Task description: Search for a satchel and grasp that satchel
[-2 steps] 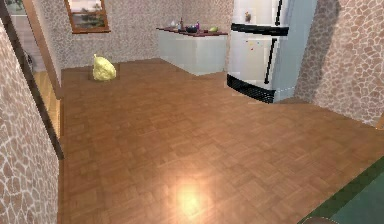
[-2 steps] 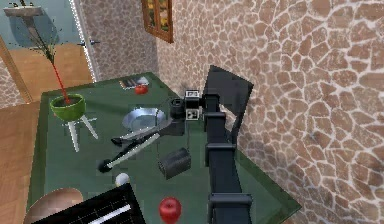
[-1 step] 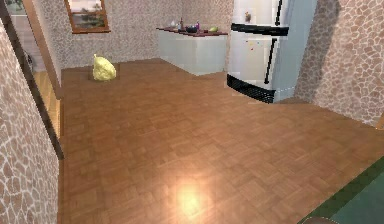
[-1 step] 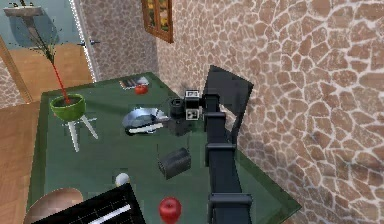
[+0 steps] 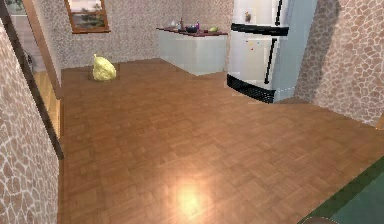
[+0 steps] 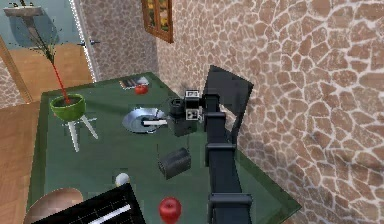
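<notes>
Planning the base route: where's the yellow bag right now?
The yellow bag lies on the wood floor in the forward view's upper left, near the far wall and left of the counter.

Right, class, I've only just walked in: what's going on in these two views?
The robot's arm reaches out over a green table, with the gripper beside a grey plate. Whether it holds anything cannot be told. A dark satchel and a red apple lie nearby. In the forward view, a yellow bag sits on the wood floor by the far wall, left of a white counter and a fridge. The satchel is what the robot seeks.
</notes>
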Controlling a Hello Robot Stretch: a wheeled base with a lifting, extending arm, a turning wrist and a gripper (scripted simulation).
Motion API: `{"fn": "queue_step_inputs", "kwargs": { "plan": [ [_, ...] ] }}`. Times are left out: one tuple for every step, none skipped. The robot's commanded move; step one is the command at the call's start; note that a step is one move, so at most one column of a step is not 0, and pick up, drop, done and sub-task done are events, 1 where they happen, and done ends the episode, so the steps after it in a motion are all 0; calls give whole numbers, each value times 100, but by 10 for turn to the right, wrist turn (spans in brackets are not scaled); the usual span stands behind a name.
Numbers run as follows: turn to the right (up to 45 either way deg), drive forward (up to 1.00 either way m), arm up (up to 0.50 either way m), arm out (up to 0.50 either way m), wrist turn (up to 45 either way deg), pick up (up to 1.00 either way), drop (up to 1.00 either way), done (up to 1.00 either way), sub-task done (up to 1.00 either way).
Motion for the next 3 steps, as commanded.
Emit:
{"fn": "queue_step_inputs", "kwargs": {
  "plan": [
    [0,0,0,0,0,100,0,0,0],
    [0,0,10,0,0,0,0,0,0],
    [0,0,0,0,0,0,0,100,0]
  ]
}}
